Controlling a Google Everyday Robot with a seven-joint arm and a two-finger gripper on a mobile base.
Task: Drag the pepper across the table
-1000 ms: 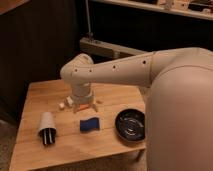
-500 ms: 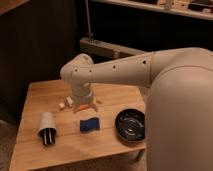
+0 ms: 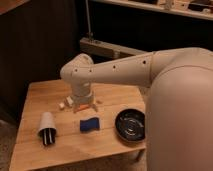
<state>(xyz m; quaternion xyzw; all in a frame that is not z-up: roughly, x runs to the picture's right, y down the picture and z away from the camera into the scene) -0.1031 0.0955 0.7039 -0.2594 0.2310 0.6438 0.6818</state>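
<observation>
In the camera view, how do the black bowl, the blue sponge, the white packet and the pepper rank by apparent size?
1. black bowl
2. white packet
3. blue sponge
4. pepper, smallest, though the gripper above it hides part, so its full length is unsure.

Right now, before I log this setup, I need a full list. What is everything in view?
table: one, light wood, middle of the view
pepper: one, orange, on the table below the gripper's tip
sponge: one, blue, on the table nearer the camera than the pepper
bowl: one, dark, right side of the table near its edge
white packet: one, white with a dark end, lying on the table's left front
small pale pieces: two, whitish, left of the pepper
arm: one, white, reaching in from the right over the table
gripper: one, open, well above the tabletop over the pepper
</observation>
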